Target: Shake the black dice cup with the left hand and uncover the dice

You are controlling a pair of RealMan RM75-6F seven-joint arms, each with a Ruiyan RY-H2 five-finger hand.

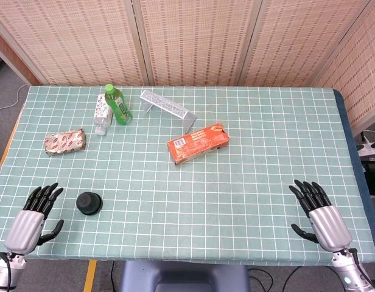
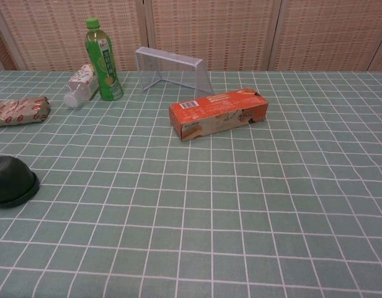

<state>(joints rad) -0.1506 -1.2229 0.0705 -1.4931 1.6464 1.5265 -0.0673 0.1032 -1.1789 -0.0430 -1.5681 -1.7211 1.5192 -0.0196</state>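
The black dice cup (image 1: 88,203) sits mouth-down on its round base near the table's front left; the chest view shows it (image 2: 12,180) at the left edge. No dice are visible. My left hand (image 1: 34,216) is held above the cloth just left of the cup, fingers spread, holding nothing, a short gap from it. My right hand (image 1: 318,215) is held above the front right, fingers spread and empty, far from the cup. Neither hand shows in the chest view.
An orange box (image 1: 198,142) lies mid-table. At the back left stand a green bottle (image 1: 119,105), a clear bottle lying down (image 1: 102,114) and a white wire rack (image 1: 167,109). A red-and-white snack pack (image 1: 65,142) lies behind the cup.
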